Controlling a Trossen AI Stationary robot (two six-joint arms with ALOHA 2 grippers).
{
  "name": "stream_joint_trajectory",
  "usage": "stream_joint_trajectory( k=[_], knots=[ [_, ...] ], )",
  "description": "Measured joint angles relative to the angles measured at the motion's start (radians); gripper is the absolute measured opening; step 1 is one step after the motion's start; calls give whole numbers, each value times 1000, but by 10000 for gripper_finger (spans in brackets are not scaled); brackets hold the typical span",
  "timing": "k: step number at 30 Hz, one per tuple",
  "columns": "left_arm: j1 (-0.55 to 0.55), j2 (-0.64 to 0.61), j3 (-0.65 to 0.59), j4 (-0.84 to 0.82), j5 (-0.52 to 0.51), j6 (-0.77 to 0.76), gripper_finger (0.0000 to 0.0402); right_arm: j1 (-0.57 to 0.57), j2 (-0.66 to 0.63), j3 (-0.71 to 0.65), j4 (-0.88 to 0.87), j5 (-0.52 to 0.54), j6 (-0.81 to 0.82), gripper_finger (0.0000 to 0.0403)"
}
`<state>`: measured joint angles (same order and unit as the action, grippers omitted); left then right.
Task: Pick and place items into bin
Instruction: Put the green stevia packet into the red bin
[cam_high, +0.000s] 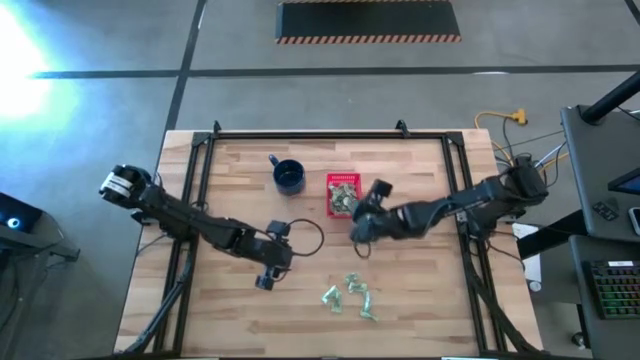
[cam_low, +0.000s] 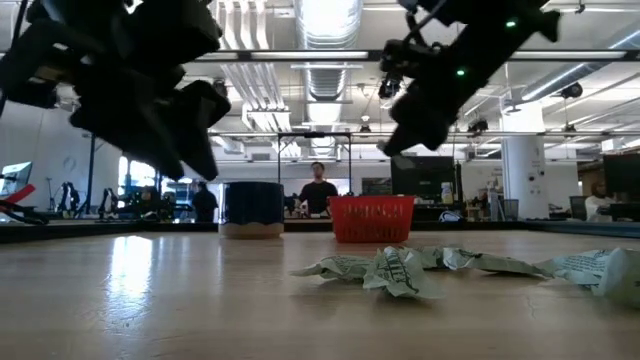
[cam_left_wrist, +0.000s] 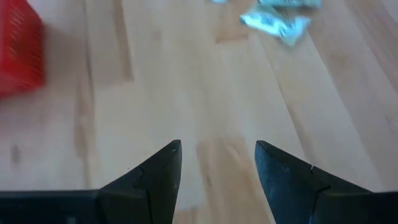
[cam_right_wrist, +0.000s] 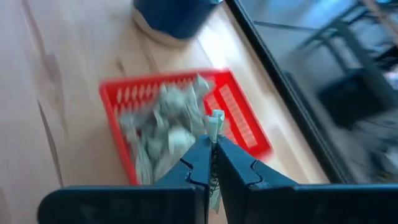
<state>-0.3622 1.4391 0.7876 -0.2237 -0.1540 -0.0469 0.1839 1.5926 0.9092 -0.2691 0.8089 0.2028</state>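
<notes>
Bin: one small bright red rectangular plastic basket with perforated sides (cam_high: 341, 192) is sitting near the middle of the pale wooden worktop (cam_high: 240, 310), toward its far edge.
Bin contents: a heap of pale green and whitish wrinkly wrappers (cam_right_wrist: 163, 134) is filling much of it; the pieces are too tangled to count.
Loose wrappers: about five crumpled pale green pieces (cam_high: 352, 296) are lying in a cluster at 6 o'clock from the basket, well apart from it.
Mug: one dark blue round mug with a handle (cam_high: 288, 175) is standing just beside the basket, at its 9 o'clock.
Right tool (cam_right_wrist: 214, 163): it is hanging just beside the basket at its 4 o'clock, its fingers pinching narrow on one pale wrapper (cam_right_wrist: 216, 123) that is sticking up between them.
Left tool (cam_left_wrist: 217, 163): it is hovering over bare wood at 8 o'clock from the basket, fingers part open and holding nothing.
</notes>
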Motion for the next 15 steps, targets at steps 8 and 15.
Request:
stream_joint_trajectory(
  k=[8, 15],
  knots=[
    [-62, -1, -54, 50, 1, -77, 187, -222, -1, 0, 189, -352, -158, 12],
    [-80, -1, -60, 69, 1, -104, 187, -338, -1, 0, 192, -448, -177, 34]
  ],
)
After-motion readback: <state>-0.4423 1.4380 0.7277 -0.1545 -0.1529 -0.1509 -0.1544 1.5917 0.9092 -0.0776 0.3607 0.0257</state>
